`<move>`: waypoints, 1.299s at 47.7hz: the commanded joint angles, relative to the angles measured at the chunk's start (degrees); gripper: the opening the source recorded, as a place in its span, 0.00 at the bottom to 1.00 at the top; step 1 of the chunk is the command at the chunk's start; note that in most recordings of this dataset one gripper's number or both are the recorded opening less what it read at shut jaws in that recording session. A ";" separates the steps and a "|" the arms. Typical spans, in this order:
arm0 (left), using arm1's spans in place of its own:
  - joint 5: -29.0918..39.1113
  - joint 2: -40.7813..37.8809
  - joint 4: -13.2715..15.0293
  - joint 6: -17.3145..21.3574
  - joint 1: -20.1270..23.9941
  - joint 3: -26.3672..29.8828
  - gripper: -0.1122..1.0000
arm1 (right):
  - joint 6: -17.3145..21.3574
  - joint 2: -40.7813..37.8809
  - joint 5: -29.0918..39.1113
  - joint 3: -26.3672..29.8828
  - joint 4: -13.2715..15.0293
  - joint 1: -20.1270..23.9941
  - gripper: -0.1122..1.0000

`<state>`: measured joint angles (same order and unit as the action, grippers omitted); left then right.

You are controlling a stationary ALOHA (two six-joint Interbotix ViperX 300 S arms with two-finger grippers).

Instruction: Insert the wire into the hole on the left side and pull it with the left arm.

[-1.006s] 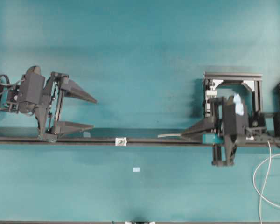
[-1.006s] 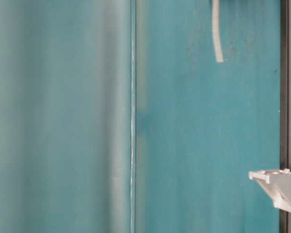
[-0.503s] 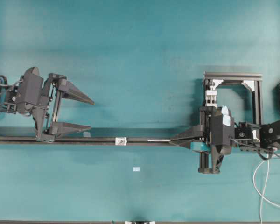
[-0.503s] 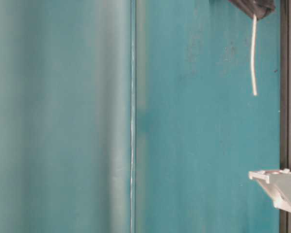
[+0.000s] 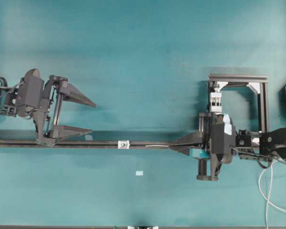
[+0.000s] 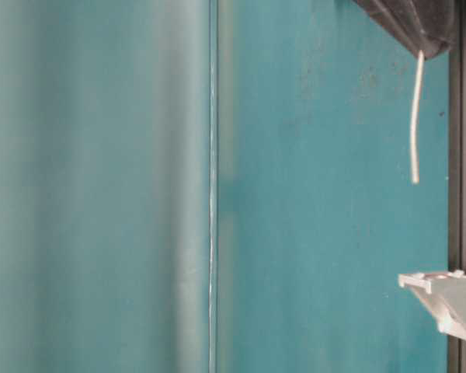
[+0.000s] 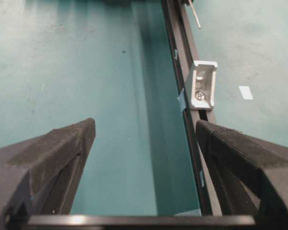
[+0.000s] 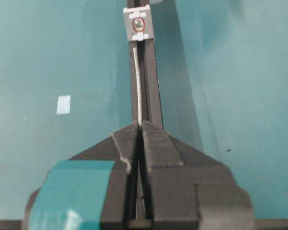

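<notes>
The wire (image 5: 156,145) is a thin pale strand, and my right gripper (image 5: 170,146) is shut on it over the black rail. Its straight tip points left at the hole (image 5: 124,144), a small white block on the rail, and stops short of it. In the right wrist view the wire (image 8: 138,81) runs from the shut gripper (image 8: 140,125) up to just below the block (image 8: 139,24). The left arm's gripper (image 5: 93,117) stands open left of the block, one finger over the rail. The left wrist view shows the gripper (image 7: 145,127) wide open, the block (image 7: 201,86) ahead and the wire tip (image 7: 196,17) beyond.
A black rail (image 5: 62,143) crosses the table from left to right. A metal frame (image 5: 238,78) with a white clamp (image 5: 215,100) stands behind the right arm. Wire slack (image 5: 267,191) loops at the right edge. A small pale tape rectangle (image 5: 139,173) lies in front of the rail.
My right gripper has moved left along the rail with the wire, bringing the tip closer to the block. The left gripper has barely shifted and stays open.
</notes>
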<state>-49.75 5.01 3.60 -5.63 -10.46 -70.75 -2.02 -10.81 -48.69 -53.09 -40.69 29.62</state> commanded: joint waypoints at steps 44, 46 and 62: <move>-2.90 -13.89 -0.18 -0.09 -2.37 8.09 0.57 | -0.44 -3.16 -2.81 1.58 -2.11 0.53 0.15; -2.90 -13.54 -0.18 -0.09 -2.37 7.82 0.57 | -0.44 -3.43 -2.81 1.58 -2.11 0.53 0.15; -2.90 -11.95 -0.18 -0.18 -2.37 6.33 0.57 | -0.44 -3.87 -2.99 1.58 -2.20 0.53 0.15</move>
<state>-52.12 -8.35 3.52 -5.71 -12.48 -64.60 -2.55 -15.29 -51.42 -51.94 -42.71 29.79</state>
